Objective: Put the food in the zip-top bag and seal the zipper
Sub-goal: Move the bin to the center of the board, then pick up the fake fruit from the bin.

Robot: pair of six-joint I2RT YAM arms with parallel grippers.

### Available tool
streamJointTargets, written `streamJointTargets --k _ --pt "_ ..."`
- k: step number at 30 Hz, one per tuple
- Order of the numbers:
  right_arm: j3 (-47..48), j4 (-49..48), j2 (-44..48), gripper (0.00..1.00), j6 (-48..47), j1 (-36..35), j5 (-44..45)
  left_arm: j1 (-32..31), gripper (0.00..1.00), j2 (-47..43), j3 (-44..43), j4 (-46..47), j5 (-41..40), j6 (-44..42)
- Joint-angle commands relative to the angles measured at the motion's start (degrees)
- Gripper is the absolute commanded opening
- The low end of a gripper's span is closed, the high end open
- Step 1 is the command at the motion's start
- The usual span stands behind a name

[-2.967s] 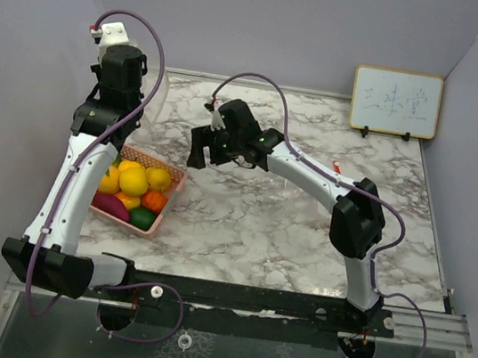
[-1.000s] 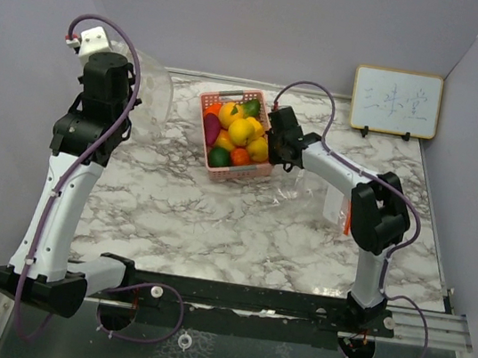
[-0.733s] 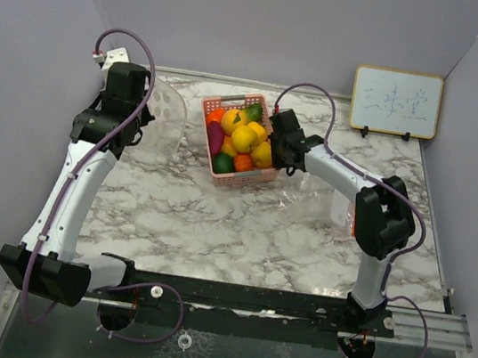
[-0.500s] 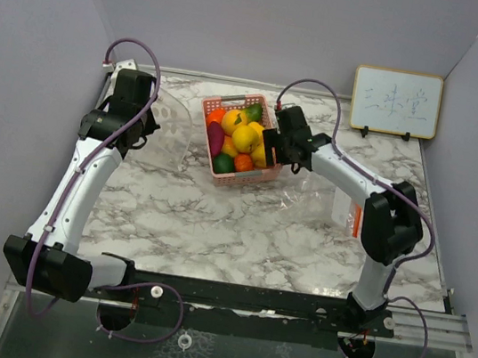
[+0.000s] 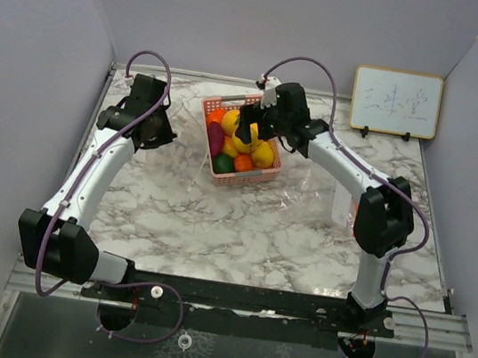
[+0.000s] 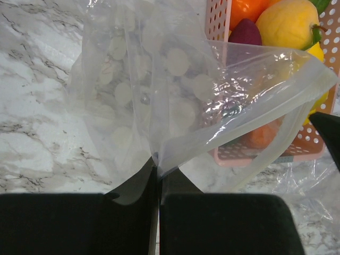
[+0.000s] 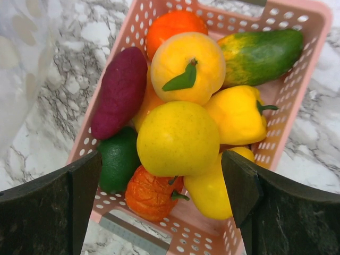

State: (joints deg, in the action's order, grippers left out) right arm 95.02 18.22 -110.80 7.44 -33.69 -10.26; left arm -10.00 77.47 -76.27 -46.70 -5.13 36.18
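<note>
The food (image 5: 243,139) is piled in a pink slotted basket (image 5: 265,177) at the back middle of the table. In the right wrist view I see a yellow round fruit (image 7: 178,138), a purple piece (image 7: 119,93), a green lime (image 7: 119,159), an orange piece (image 7: 154,194), a yellow pepper (image 7: 236,114) and a green cucumber (image 7: 260,53). My right gripper (image 5: 250,129) (image 7: 162,175) is open and empty, above the basket (image 7: 304,90). My left gripper (image 5: 160,131) (image 6: 158,172) is shut on the edge of the clear zip-top bag (image 6: 159,95) (image 5: 186,140), which hangs open just left of the basket (image 6: 265,151).
More clear plastic (image 5: 314,190) with a white and orange label (image 5: 347,211) lies right of the basket, under the right arm. A small whiteboard (image 5: 395,102) stands at the back right. Grey walls close the left, back and right sides.
The basket went from the near left to the back middle. My left gripper has come down and right with the bag towards it. My right gripper has moved over the food.
</note>
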Motion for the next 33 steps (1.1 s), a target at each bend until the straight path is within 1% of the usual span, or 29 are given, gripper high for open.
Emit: streamJointTargets --k 1,6,9,11,13,14,17,20,22,25,29,31,33 --pt "2.9 -1.4 -5.3 0.95 -1.1 -0.1 -5.1 -0.3 0.0 -0.7 1.0 0.8 3.0 1.9" --pt "2.2 -1.6 -7.9 0.95 -0.7 -0.5 -5.6 -0.3 0.0 -0.9 1.1 0.4 3.0 1.7" --pt "0.9 -2.1 -8.2 0.9 -0.4 -0.6 -4.4 -0.3 0.0 -0.7 0.9 0.4 3.2 1.8" --pt "0.2 -2.8 -8.0 0.81 0.2 -0.6 -3.7 -0.3 0.0 -0.5 0.7 0.4 3.4 1.8" --pt "0.3 -2.8 -7.8 0.64 0.8 -0.6 -3.0 -0.3 0.0 -0.3 0.5 0.5 3.5 1.7" --pt "0.5 -2.5 -7.5 0.59 1.0 -0.6 -2.6 -0.3 0.0 -0.2 0.4 0.4 3.6 1.7" --pt "-0.1 -1.9 -4.6 0.54 1.4 -0.5 -1.6 -0.3 0.0 -0.2 0.0 0.4 3.5 1.6" --pt "-1.4 -1.2 0.2 0.52 1.8 -0.5 -2.8 -0.2 0.0 -0.2 -0.6 0.1 3.0 1.6" --pt "-2.1 -0.7 3.4 0.51 2.3 -0.5 -5.7 -0.3 0.0 -0.1 -1.0 -0.1 2.8 1.8" --pt "-4.1 -1.7 8.3 0.5 4.2 -0.7 -13.4 -0.3 0.0 0.1 -1.1 -0.1 3.3 2.8" --pt "-9.2 -9.2 14.4 0.5 8.2 -1.6 -26.4 -0.3 0.0 0.7 -3.6 -0.1 4.3 4.0" --pt "-9.9 -11.7 15.1 0.5 9.7 -2.8 -31.7 -0.3 0.0 1.0 -4.6 0.0 5.1 4.7" --pt "-10.2 -13.9 14.9 0.5 10.7 -4.8 -35.1 -0.3 0.0 1.4 -5.5 0.2 6.1 5.5"
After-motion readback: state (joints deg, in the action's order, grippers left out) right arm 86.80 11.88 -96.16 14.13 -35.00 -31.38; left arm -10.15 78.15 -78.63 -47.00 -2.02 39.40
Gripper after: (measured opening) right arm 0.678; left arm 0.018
